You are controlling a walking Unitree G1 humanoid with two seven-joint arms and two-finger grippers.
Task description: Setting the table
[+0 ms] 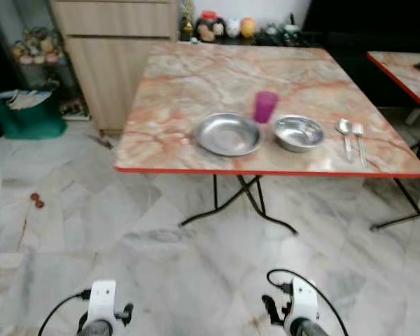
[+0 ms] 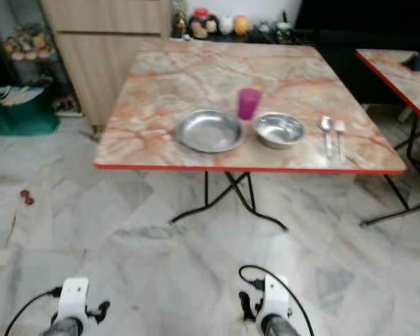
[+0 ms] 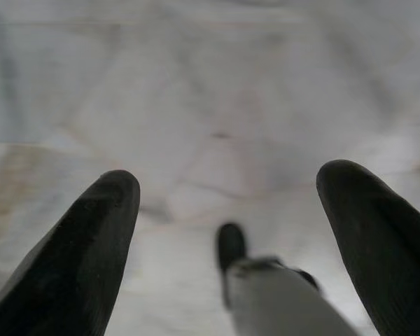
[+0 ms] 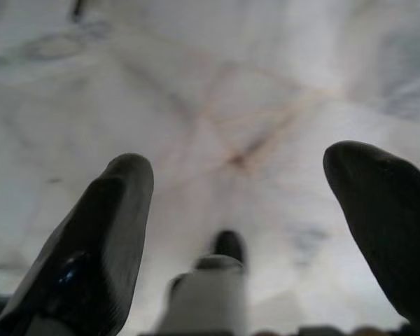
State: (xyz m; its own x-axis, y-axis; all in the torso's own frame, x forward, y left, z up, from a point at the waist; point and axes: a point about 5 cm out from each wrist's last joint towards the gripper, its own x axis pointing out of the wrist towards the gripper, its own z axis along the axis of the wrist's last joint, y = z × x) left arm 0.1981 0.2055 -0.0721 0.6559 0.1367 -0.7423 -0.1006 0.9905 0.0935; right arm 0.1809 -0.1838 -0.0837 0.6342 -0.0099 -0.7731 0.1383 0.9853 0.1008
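While both arms hang low over the floor, the table (image 1: 196, 77) stands ahead with the setting near its front edge. At the middle sits the purple cup (image 1: 265, 106). The plate (image 1: 228, 134), a shallow steel dish, lies at 7 o'clock from the cup and just beside it. The bowl (image 1: 298, 132) lies at 5 o'clock from the cup, also close, and a small gap separates it from the plate. A spoon and a fork (image 1: 351, 138) lie side by side at 3 o'clock from the bowl, handles pointing to the front edge.

The left gripper (image 3: 227, 210) has its two black fingers spread wide with nothing between them; only marble floor (image 1: 126, 231) is under it. The right gripper (image 4: 238, 203) is spread wide the same way and holds nothing.

A second table (image 1: 406, 70) stands at 3 o'clock from the first. A wooden cabinet (image 1: 115, 56) stands at 10 o'clock, and a green bin (image 1: 29, 115) sits further out, at 9 o'clock. Small ornaments (image 1: 224, 28) line a shelf at 12 o'clock, behind the table.
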